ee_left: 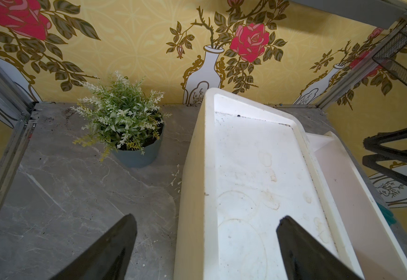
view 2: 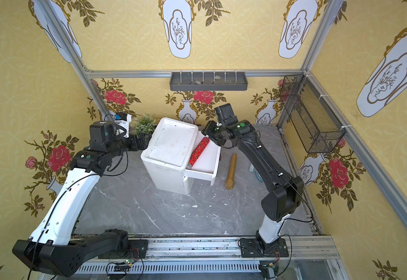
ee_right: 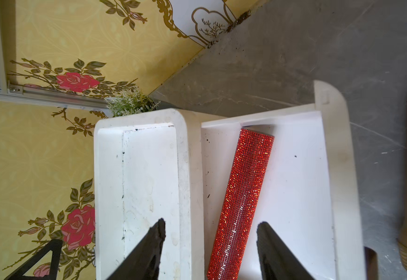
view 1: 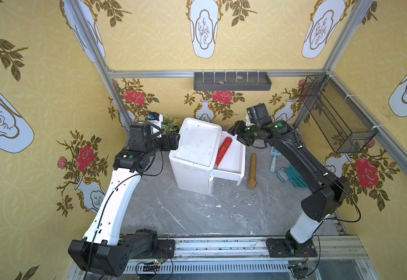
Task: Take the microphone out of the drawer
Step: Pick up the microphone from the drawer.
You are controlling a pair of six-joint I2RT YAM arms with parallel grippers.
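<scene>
Our right fingers (ee_right: pixel 149 249) hang apart and empty over the red microphone (ee_right: pixel 243 194) lying in the open drawer (ee_right: pixel 301 194), left fingers (ee_left: pixel 110 247) apart too; descending, one could jam on the cabinet (ee_right: pixel 149 169) top

Yellow wallpaper (view 1: pixel 163 36) covers three walls, printed with white vases, olive leaves and, lower down, red roses. Aluminium bars (view 1: pixel 149 73) frame the panels at the corners and across the back wall. A grey tray (view 1: pixel 231 86) hangs on the back bar with two small stones (view 1: pixel 239 77) in it. A black wire basket (view 1: pixel 338 116) hangs on the right wall. The floor (view 1: pixel 197 213) is grey marble, veined white, with scattered white chips. A metal rail (view 1: pixel 221 247) runs along the front. The light is even.
</scene>
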